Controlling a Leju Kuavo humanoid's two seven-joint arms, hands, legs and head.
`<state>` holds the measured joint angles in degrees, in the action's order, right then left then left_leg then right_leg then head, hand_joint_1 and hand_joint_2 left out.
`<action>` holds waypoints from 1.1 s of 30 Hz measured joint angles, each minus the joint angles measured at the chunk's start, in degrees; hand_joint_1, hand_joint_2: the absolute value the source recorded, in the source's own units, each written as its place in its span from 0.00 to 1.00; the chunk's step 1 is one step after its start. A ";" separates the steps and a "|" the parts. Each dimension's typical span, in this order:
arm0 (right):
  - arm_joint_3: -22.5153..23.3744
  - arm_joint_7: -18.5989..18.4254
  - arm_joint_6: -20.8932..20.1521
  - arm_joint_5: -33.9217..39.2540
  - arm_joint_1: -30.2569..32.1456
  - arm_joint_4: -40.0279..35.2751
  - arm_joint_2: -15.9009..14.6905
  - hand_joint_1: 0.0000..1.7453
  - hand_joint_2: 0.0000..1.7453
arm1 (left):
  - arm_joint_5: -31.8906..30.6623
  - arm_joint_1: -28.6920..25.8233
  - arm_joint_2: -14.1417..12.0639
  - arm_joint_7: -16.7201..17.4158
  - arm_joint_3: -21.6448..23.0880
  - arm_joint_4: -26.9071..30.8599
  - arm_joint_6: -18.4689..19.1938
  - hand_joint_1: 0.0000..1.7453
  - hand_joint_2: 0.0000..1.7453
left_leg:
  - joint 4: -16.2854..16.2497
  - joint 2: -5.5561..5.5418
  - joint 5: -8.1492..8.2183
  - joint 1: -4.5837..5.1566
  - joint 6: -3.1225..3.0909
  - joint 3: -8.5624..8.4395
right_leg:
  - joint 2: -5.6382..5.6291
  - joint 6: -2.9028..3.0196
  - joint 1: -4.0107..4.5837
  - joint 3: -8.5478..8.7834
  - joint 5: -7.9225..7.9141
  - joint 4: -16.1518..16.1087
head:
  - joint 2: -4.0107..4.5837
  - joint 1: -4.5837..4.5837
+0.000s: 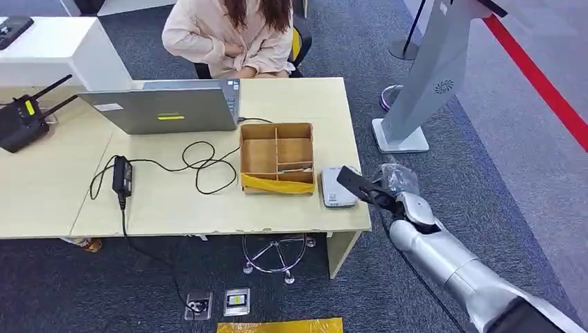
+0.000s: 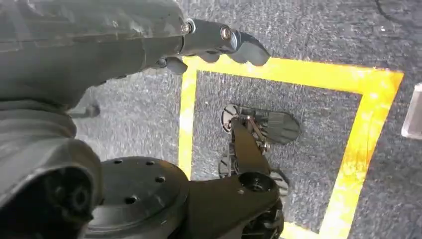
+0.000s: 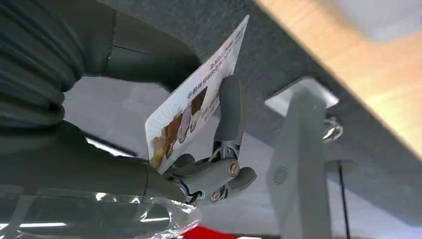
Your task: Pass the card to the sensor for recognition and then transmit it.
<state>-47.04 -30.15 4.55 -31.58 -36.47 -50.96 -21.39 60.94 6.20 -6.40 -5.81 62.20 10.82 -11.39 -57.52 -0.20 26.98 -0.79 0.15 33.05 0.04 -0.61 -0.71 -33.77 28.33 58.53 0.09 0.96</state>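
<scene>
My right hand point(image 1: 399, 196) reaches up beside the table's right front corner and pinches a card point(image 1: 355, 182). It hangs over the floor, to the right of the small grey-white sensor box point(image 1: 335, 187) on the table. In the right wrist view the card point(image 3: 195, 95) is white with printed pictures, held between the thumb and a dark finger point(image 3: 229, 107). My left hand point(image 2: 219, 42) hangs over the floor with its fingers loosely curled and nothing in them.
A partitioned cardboard box point(image 1: 277, 157) stands left of the sensor, then a laptop point(image 1: 166, 107), a power adapter with cables point(image 1: 123, 173) and a black router point(image 1: 21, 121). A person point(image 1: 232, 35) sits behind the wooden table point(image 1: 180, 205). A grey kiosk stand point(image 1: 423, 83) rises on the right.
</scene>
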 joint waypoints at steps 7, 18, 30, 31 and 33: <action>4.17 -5.34 -5.36 -5.03 0.33 -15.52 -3.22 1.00 1.00 | -1.88 1.72 -0.11 0.17 1.86 0.00 1.27 0.00 0.00 | 0.01 0.02 -0.01 -0.04 0.01 -0.02 | -0.02 0.00 0.04 -0.01 0.00 0.00 | 0.00 0.00; 5.97 -4.12 -8.33 -8.27 -1.65 -23.40 -2.82 1.00 1.00 | -2.95 3.01 -0.11 0.94 3.46 0.00 3.15 0.00 0.00 | 0.02 -0.01 -0.01 -0.03 0.00 0.01 | 0.01 0.00 0.04 0.02 0.00 0.02 | 0.00 -0.02; 5.03 1.67 -8.40 -8.03 -7.01 -18.40 2.64 1.00 1.00 | -1.97 3.37 -0.11 1.01 4.13 0.00 3.52 0.00 0.00 | 0.03 -0.10 -0.04 -0.06 0.03 0.06 | 0.12 0.01 0.08 0.00 0.00 0.03 | 0.00 0.00; 4.97 2.07 -8.03 -7.98 -7.36 -17.50 3.28 1.00 1.00 | -1.71 3.34 -0.11 1.12 4.13 0.00 3.48 0.00 0.00 | 0.03 -0.14 -0.06 -0.06 0.05 0.09 | 0.13 0.01 0.08 -0.01 0.00 0.03 | 0.00 -0.02; 4.79 2.63 -7.42 -7.81 -8.14 -15.73 4.45 1.00 1.00 | -1.36 3.35 -0.13 1.25 4.13 0.00 3.41 0.00 0.00 | 0.03 -0.14 -0.06 -0.06 0.05 0.09 | 0.12 0.01 0.08 0.00 0.00 0.05 | 0.00 -0.02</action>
<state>-42.25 -27.52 -2.87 -39.39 -44.61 -66.69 -16.94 59.58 9.55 -6.54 -4.57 66.34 10.82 -7.98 -57.49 -0.33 26.92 -0.86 0.20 33.15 0.16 -0.60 -0.63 -33.77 28.34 58.58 0.09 0.94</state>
